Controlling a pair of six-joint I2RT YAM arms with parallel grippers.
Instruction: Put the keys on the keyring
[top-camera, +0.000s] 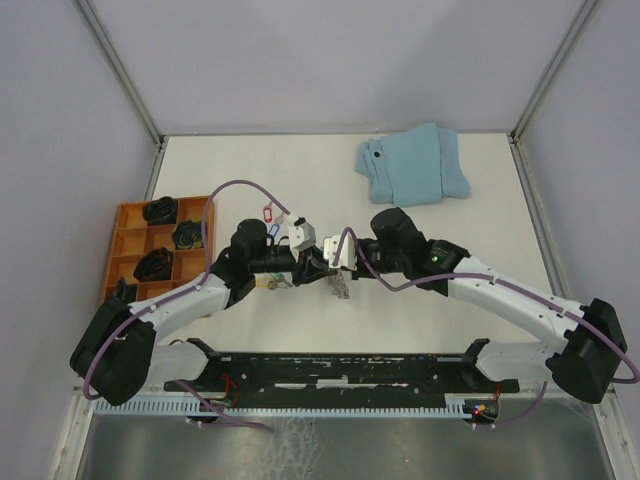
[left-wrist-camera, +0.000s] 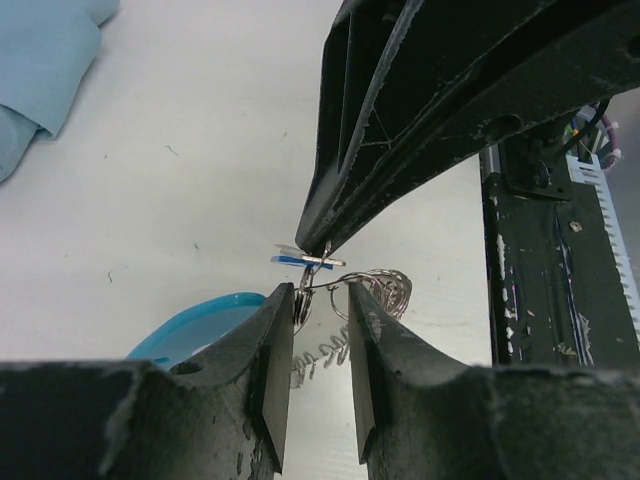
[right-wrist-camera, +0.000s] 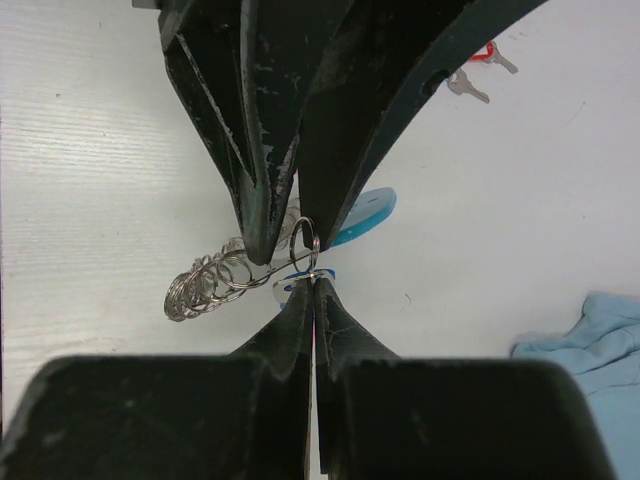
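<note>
The keyring shows as a coil of grey wire loops (left-wrist-camera: 385, 290) with a bright blue curved section (left-wrist-camera: 200, 320); it also shows in the right wrist view (right-wrist-camera: 205, 285). My left gripper (left-wrist-camera: 320, 295) is part open around a small wire loop (right-wrist-camera: 307, 240) of the keyring, which spans the narrow gap between its fingers. My right gripper (right-wrist-camera: 315, 280) is shut on a small silver key with a blue tag (left-wrist-camera: 305, 260), held right at that loop. The grippers meet tip to tip at mid-table: the left gripper (top-camera: 312, 270) and the right gripper (top-camera: 338, 280). Keys with a red tag (top-camera: 267, 213) and a blue tag (top-camera: 275, 228) lie behind the left wrist.
A folded light-blue cloth (top-camera: 412, 165) lies at the back right. An orange compartment tray (top-camera: 130, 238) with dark items stands at the left. Loose keys (right-wrist-camera: 470, 80) lie beyond the grippers. The black base rail (left-wrist-camera: 540, 300) runs along the near edge.
</note>
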